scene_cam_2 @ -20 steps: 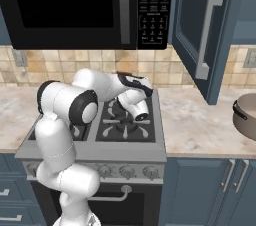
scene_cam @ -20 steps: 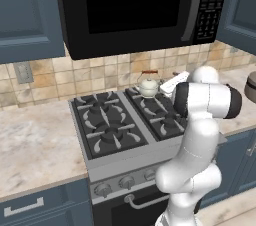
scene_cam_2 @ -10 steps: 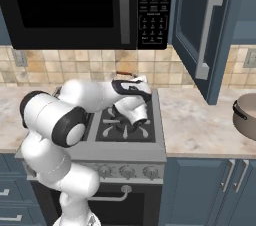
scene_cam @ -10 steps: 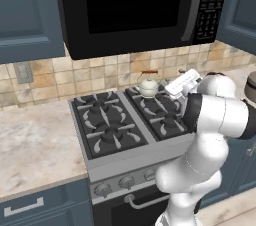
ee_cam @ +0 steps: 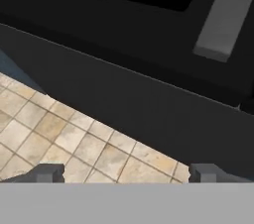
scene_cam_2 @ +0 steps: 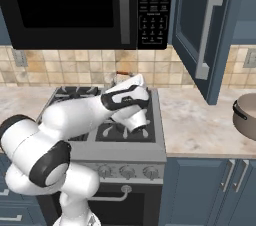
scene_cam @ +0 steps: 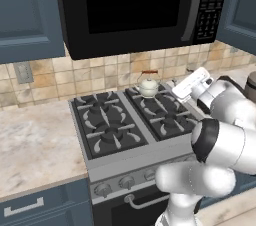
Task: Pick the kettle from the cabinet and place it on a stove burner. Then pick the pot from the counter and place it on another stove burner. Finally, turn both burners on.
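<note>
A small cream-white rounded kettle (scene_cam: pixel 148 88) with a thin wire arch handle stands upright on the rear right burner (scene_cam: pixel 150 94) of a black four-burner gas cooktop (scene_cam: pixel 131 120) with cast-iron grates, close to the beige tiled backsplash (scene_cam: pixel 100 70). The white robot arm (scene_cam: pixel 225 135) bends over the right side of the cooktop, its hand raised beside the kettle and apart from it. In the hand view the two-finger gripper (ee_cam: pixel 127 172) has its dark tips spread wide with nothing between them, pointed up at the underside of the black microwave (ee_cam: pixel 149 64) and the tiles below it. To the right, the dark slate-blue wall cabinet (scene_cam_2: pixel 200 30) hangs with its flat panel door swung open, its long light-grey bar handle (scene_cam_2: pixel 208 32) facing the room. A wide round taupe-grey metal pot (scene_cam_2: pixel 245 116) with a black loop handle sits on the beige-and-cream marbled stone counter (scene_cam_2: pixel 200 125) at the far right edge of the right base view, well apart from the cooktop. Round knobs (scene_cam_2: pixel 127 172) line the silver panel at the cooktop's front.
</note>
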You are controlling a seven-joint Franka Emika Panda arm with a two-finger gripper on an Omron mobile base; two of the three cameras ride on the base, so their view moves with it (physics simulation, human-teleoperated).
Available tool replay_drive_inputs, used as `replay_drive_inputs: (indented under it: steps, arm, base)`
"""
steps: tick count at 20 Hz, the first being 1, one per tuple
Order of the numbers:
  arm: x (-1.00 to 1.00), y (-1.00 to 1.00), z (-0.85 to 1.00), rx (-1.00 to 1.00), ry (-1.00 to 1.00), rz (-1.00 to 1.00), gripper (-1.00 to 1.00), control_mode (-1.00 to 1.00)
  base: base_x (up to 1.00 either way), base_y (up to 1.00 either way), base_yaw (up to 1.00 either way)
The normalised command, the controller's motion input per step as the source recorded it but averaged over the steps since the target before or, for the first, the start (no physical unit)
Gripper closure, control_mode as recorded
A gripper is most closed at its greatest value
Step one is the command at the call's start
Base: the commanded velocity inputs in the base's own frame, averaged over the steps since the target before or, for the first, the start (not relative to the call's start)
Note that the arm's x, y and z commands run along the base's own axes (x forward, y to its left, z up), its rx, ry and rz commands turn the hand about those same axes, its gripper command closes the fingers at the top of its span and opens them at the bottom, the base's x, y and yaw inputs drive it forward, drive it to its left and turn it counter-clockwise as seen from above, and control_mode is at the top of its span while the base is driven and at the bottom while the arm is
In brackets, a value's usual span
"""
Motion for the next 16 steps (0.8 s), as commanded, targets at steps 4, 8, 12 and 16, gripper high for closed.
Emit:
replay_drive_inputs:
  steps: [4, 8, 12, 16]
  arm:
    - [-0.66, 0.00, 0.37, -0.11, -0.11, 0.00, -1.00, -1.00]
    - [-0.60, 0.08, 0.36, -0.13, -0.09, 0.00, -1.00, -1.00]
    - [-0.60, 0.16, 0.32, -0.15, -0.09, -0.01, -1.00, -1.00]
    - [-0.52, 0.20, 0.29, -0.19, -0.11, -0.01, -1.00, -1.00]
  base:
    - [0.00, 0.00, 0.00]
    - [0.00, 0.00, 0.00]
    - [0.00, 0.00, 0.00]
    - [0.00, 0.00, 0.00]
